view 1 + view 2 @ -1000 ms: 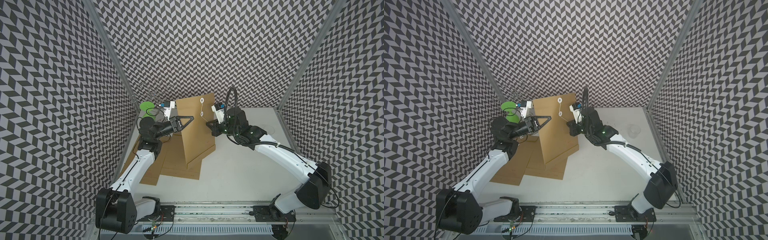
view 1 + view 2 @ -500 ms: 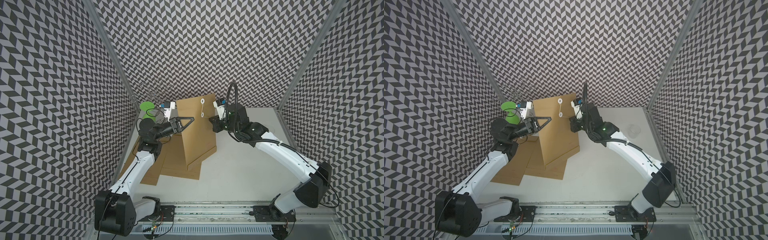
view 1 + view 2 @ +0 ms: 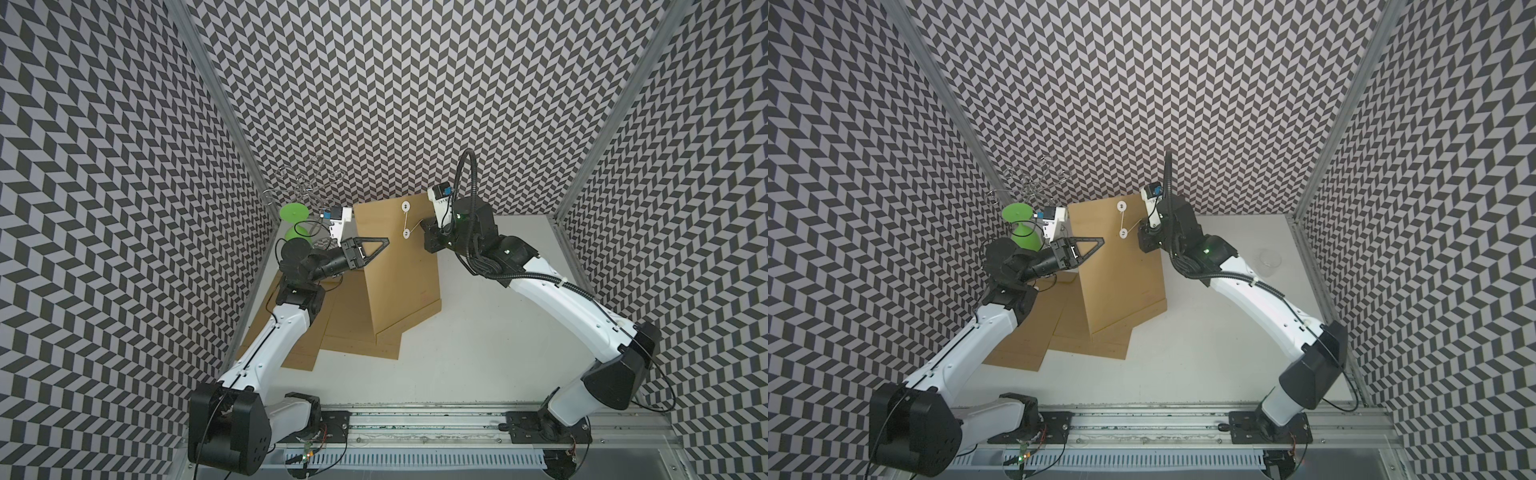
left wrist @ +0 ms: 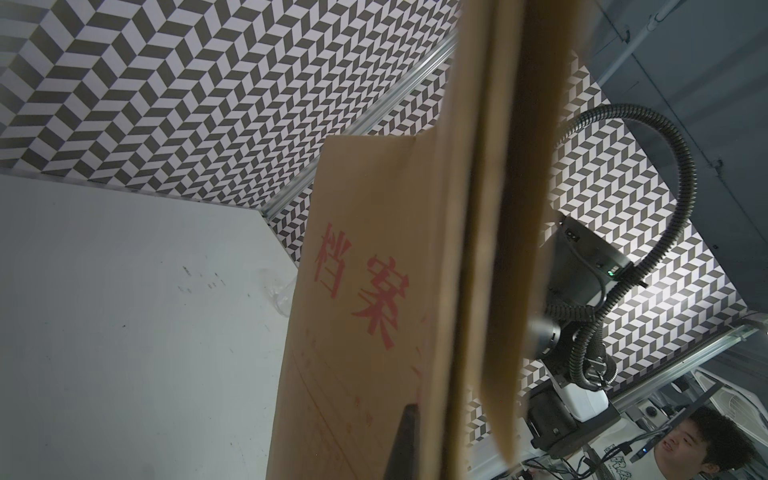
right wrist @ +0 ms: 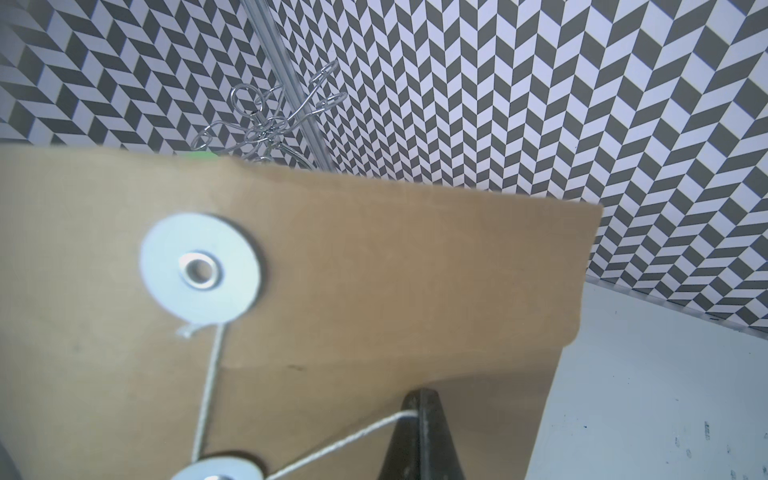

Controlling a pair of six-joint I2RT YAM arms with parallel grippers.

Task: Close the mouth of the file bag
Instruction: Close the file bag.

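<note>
The brown paper file bag (image 3: 401,270) is held upright above the table, flap folded down, in both top views (image 3: 1121,274). My left gripper (image 3: 384,241) is shut on the bag's left edge; in the left wrist view one dark finger (image 4: 405,444) presses the printed face. Two white discs sit on the flap side, the upper disc (image 5: 200,270) above the lower disc (image 3: 405,234). A white string (image 5: 332,446) runs down from the upper disc, around the lower one, and out to my right gripper (image 5: 419,409), which is shut on its end beside the bag (image 3: 424,224).
Several more brown file bags (image 3: 353,332) lie flat under and in front of the upright one. A green stand with wire hooks (image 3: 294,214) is at the back left corner. A clear plastic cup (image 3: 1268,259) stands at the right. Patterned walls enclose three sides.
My right gripper has moved up and toward the back with the string in it. The left gripper has stayed in place, and the bag has swung a little.
</note>
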